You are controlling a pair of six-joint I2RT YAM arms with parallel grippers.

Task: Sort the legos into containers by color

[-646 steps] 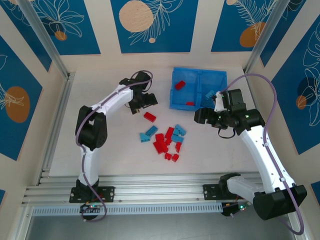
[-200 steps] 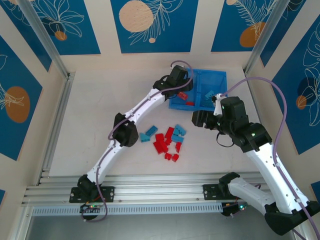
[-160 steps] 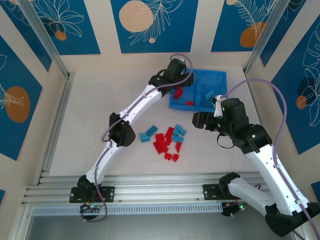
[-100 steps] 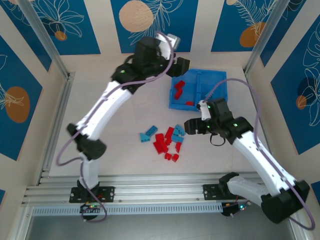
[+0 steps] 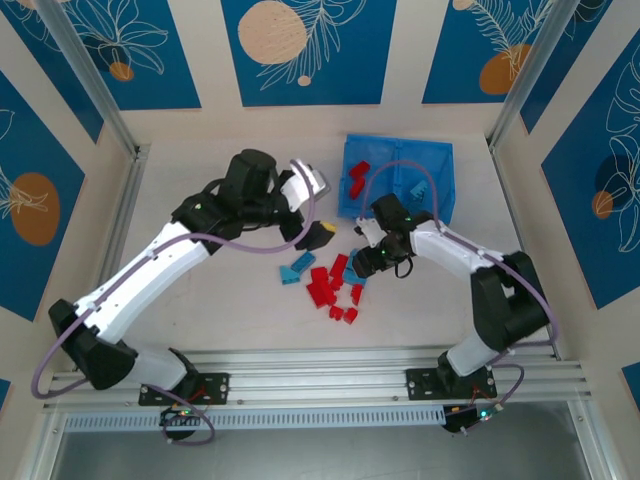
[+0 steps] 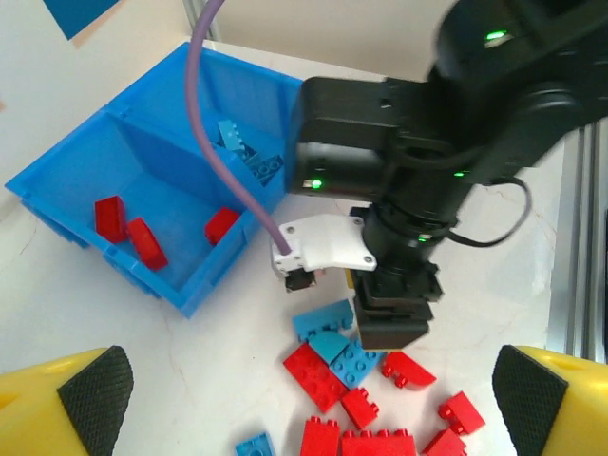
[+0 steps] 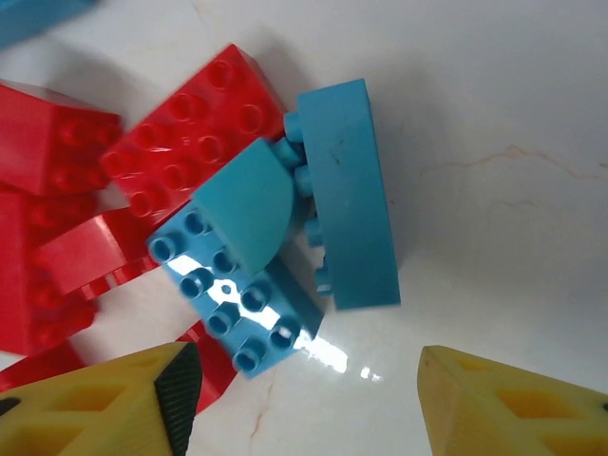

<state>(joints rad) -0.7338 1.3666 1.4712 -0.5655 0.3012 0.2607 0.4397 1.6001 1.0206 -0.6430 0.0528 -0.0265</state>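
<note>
Left gripper (image 6: 304,404): I am holding its yellow fingers (image 6: 90,404) spread wide, with nothing between them. It is hanging above the table (image 5: 230,290) just beside the loose legos, out in front of the tray's left corner.

Right gripper (image 7: 313,408): I am hovering it low over the pile, pointing down. Its fingers are standing apart, one on each side of a knot of light blue bricks, and are gripping none of them.

Knot of light blue bricks (image 7: 347,195): three are lying pressed together: a smooth-faced one on its edge, a curved one and a studded one. Red bricks (image 7: 185,133) are touching them on one side.

Loose legos (image 5: 335,285): red and light blue pieces are sitting mixed in a small cluster on the white table, between my two arms and near the tray.

Tray (image 5: 446,165): it is sitting flat at the far side of the table, just beyond my right gripper.

Left compartment (image 5: 372,160): it is holding red pieces (image 5: 355,178), three by my left wrist view.

Right compartment (image 5: 435,175): it is holding a few light blue pieces (image 5: 417,190), bunched near the divider.
</note>
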